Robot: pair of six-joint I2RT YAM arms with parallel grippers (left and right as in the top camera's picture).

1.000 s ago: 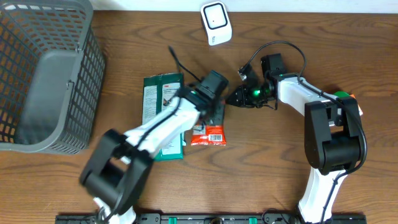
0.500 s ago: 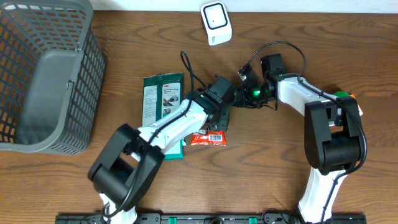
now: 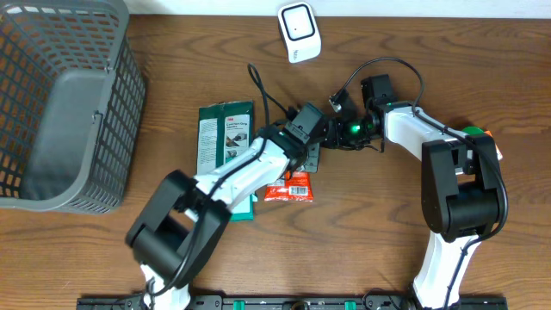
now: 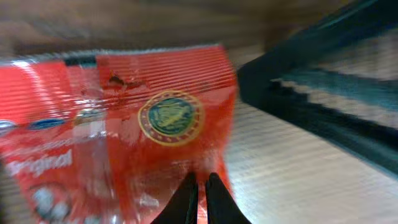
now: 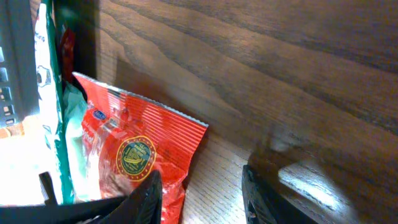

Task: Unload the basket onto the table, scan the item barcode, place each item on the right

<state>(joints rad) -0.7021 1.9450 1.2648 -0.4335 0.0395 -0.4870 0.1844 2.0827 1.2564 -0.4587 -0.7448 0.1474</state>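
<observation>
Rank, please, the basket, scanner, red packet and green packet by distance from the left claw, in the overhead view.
1. Red packet, just below the left claw.
2. Green packet, left of it.
3. Scanner, at the back.
4. Basket, far left corner.

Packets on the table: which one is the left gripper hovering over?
The red packet, just below the slightly open left gripper. The green packet lies flat beside it, ungripped.
</observation>
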